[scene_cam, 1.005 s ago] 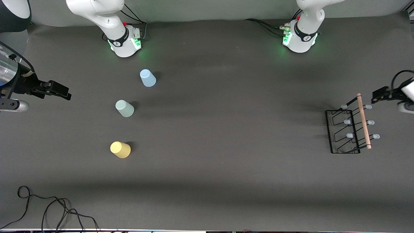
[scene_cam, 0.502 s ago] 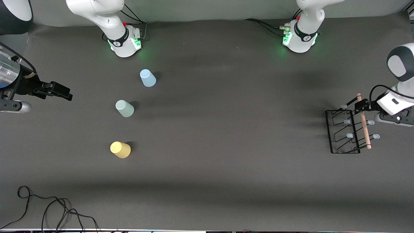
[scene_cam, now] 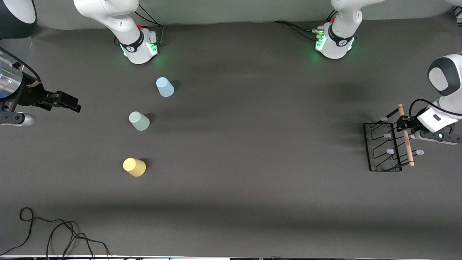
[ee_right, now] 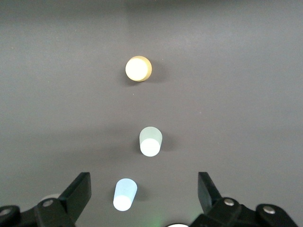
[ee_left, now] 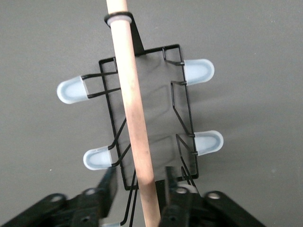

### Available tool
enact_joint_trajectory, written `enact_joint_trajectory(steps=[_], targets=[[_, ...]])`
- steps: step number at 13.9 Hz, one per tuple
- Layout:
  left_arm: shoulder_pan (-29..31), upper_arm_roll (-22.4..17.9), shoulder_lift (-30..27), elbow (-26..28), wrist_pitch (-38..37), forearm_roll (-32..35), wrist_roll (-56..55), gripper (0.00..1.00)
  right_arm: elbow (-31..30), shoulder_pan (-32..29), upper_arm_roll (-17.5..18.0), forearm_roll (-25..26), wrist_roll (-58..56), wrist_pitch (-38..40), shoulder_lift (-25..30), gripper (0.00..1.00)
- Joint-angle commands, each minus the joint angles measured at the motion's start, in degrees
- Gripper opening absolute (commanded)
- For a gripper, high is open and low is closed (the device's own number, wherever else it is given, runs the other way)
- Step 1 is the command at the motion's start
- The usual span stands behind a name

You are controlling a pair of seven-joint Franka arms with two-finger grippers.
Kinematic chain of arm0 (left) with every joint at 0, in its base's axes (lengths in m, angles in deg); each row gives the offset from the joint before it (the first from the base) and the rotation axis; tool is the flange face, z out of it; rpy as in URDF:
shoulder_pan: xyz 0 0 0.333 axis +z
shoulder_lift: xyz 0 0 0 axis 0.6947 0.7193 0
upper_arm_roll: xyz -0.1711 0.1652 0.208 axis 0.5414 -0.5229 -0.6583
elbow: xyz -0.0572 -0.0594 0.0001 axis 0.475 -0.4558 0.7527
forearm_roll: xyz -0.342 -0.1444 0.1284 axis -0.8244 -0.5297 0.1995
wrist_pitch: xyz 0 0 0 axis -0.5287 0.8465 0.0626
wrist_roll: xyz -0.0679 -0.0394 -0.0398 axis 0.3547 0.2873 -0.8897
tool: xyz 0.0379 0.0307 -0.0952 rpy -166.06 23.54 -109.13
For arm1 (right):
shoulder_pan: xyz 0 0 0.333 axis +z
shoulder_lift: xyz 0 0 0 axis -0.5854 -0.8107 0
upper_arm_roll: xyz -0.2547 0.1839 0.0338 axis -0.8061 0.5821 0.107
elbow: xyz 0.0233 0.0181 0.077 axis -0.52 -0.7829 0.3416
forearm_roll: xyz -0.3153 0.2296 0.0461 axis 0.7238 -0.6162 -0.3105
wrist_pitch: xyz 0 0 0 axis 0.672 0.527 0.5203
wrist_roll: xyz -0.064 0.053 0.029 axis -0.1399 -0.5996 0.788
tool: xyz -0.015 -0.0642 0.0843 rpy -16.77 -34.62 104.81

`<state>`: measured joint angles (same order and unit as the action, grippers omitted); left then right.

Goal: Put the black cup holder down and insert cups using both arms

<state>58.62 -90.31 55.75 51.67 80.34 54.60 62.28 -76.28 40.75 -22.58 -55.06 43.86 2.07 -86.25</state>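
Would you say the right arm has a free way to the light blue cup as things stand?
Probably yes. The right hand is open at the right arm's end of the table, and the light blue cup stands alone on the bare table, apart from the green cup.

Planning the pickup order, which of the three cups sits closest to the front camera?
The yellow cup; it lies lowest in the front view, with the green cup and blue cup farther back.

Black cup holder point(scene_cam: 383, 146) stands at left arm's end of table point(scene_cam: 252, 144), wooden handle point(scene_cam: 406, 135) on top. Left gripper point(scene_cam: 403, 122) is at the handle, fingers either side of the rod. Blue cup point(scene_cam: 165, 87), green cup point(scene_cam: 139, 121), yellow cup point(scene_cam: 134, 167) sit upside down in a row toward right arm's end, blue farthest from camera. Right gripper point(scene_cam: 70, 103) waits off that end, apart from cups.
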Motion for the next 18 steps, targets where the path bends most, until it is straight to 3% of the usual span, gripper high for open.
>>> enact_joint_trajectory(steps=[1,4,8,11,15,18], targets=[[-0.9,-0.27,-0.24,-0.94,-0.57,-0.66,-1.47,0.0,-0.35,0.36,-0.07,0.28,-0.77,0.1,0.73,1.0],[-0.38,-0.27,-1.29,-3.48,-2.83,-0.66,-1.12,0.0,-0.53,0.36,-0.07,0.28,-3.5,0.8,0.81,1.0],[-0.11,-0.36,-1.56,-20.85,-25.04,-0.83,-1.64,0.0,-1.32,0.36,-0.15,0.02,-2.71,1.77,0.81,1.0],[-0.29,-0.27,-1.12,-30.63,-34.91,-0.66,-6.02,0.0,-1.23,0.27,-0.15,-1.99,-0.69,1.68,0.2,1.0],[-5.37,2.1,-1.03,-34.34,-39.58,-2.24,-16.29,0.0,-2.37,0.45,-0.07,-1.74,-1.56,1.51,-0.68,1.0],[-15.72,3.77,-0.6,-34.78,-39.68,-2.42,-29.1,0.0,-5.16,0.62,0.02,-1.83,-1.48,-1.29,-1.21,1.0]])
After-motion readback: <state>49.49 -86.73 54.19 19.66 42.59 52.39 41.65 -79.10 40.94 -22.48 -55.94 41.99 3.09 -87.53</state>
